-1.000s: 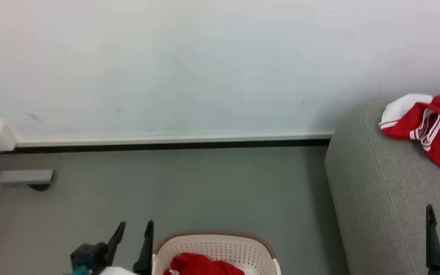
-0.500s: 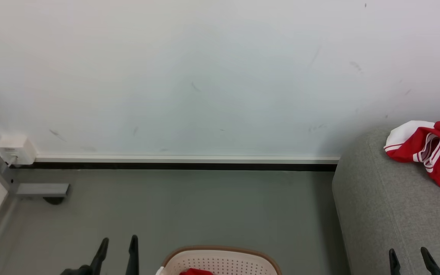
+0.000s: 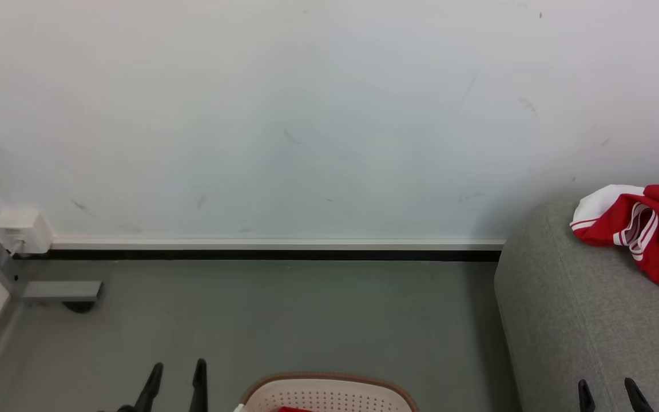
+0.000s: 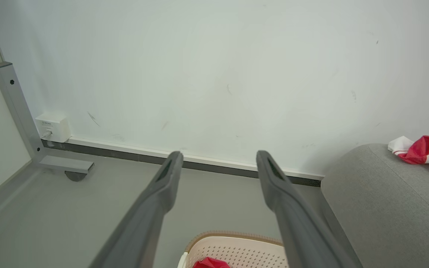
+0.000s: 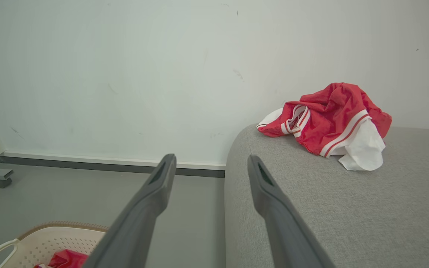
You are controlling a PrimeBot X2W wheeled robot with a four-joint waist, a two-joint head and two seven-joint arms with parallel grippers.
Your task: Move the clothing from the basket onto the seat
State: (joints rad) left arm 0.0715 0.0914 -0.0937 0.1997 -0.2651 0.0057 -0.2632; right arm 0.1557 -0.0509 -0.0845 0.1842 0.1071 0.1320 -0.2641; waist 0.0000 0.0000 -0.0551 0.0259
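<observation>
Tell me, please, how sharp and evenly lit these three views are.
Head view: sharp, evenly lit, no glare; the cream-white perforated plastic basket is cropped by the bottom edge. Left wrist view: the left gripper looms large and slightly soft. Right wrist view: the red-and-white striped fabric garment is crisp, casting a faint shadow on the grey woven-fabric sofa.

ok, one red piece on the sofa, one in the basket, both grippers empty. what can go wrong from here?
1. The red garment sits low in the basket, at the head view's bottom edge; the grasp may be poorly seen.
2. The striped garment lies near the rounded end of the sofa; a careless drop could nudge it off.
</observation>
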